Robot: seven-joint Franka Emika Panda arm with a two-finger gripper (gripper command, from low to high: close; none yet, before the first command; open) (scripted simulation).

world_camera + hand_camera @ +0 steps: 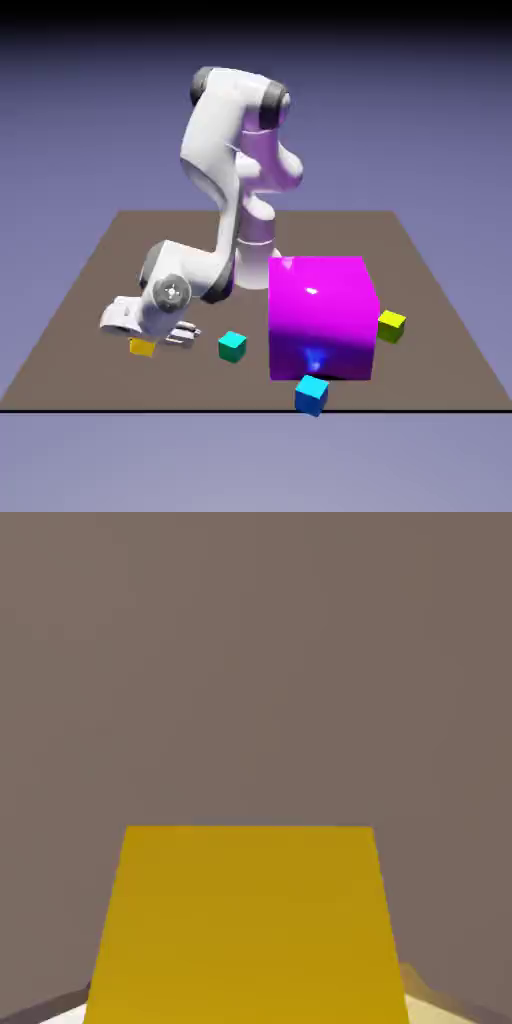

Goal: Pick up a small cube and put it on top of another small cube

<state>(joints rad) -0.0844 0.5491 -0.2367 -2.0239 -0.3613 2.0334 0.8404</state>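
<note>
The small orange-yellow cube (pixel 142 347) lies on the table at the exterior view's left, directly under my lowered gripper (pixel 152 338). In the hand view this cube (pixel 245 922) fills the lower middle, and pale slivers of my fingertips (pixel 445 1004) press against its bottom corners with no gap showing. The gripper (pixel 250 1017) is shut on the cube. The sky-blue small cube (pixel 311 394) rests near the table's front edge, just in front of the big magenta block (pixel 322 315), far to the right of my gripper.
A teal-turquoise cube (pixel 232 346) sits between my gripper and the magenta block. A yellow-green cube (pixel 391 325) lies against the block's right side. Brown table (pixel 250 662) fills the rest of the hand view.
</note>
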